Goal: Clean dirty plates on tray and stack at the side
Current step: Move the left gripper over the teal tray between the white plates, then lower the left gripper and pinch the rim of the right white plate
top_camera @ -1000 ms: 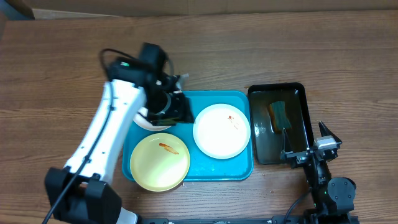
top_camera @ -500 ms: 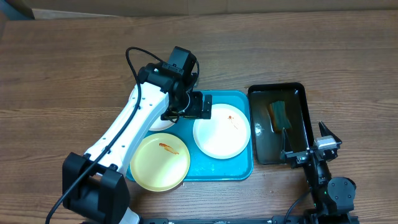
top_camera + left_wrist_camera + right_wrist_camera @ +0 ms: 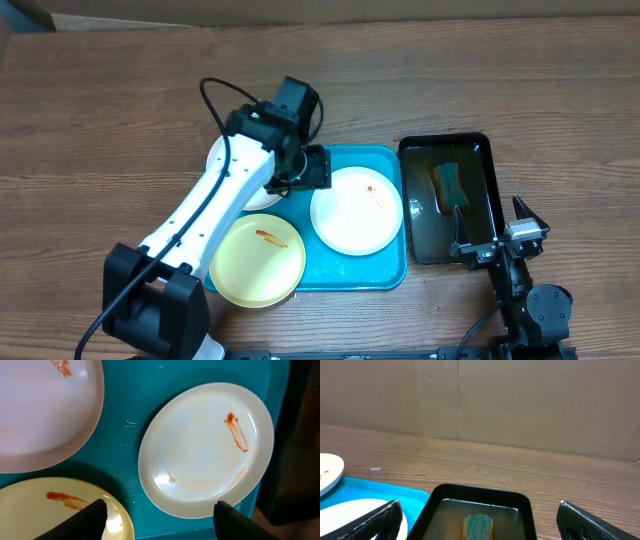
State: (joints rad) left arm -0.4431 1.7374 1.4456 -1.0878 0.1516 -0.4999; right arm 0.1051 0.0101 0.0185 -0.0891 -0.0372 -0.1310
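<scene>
Three dirty plates, three smears, and none wiped as far as these views show. The white plate (image 3: 357,210) sits at 3 o'clock on the tray (image 3: 340,272), with its orange-red streak (image 3: 236,432) toward 1 o'clock of its face from overhead. The pale yellow plate (image 3: 258,260) lies at 7 o'clock, lapping over the rim, its own red mark plain to see. The second white plate (image 3: 228,160) is up at 10 o'clock, half hidden under the left arm (image 3: 200,220), a trace of red showing at its edge in the wrist view. The left gripper (image 3: 160,510) hovers above the middle of the tray, fingers (image 3: 87,517) spread wide with nothing between them, looking down on the spot where the three plates nearly meet. Over at 3 o'clock of the table, the black tray (image 3: 470,150) holds a green sponge (image 3: 448,188) in what looks like water, and nobody has hold of it. The right gripper (image 3: 479,510) sits at that tray's 6 o'clock end, its fingers wide apart too and empty. No plate is stacked at the side. My read is zero of three done, the job at its very start: fetching the sponge, scrubbing each smear, then lifting the plates out and piling them beside the tray are all to come
</scene>
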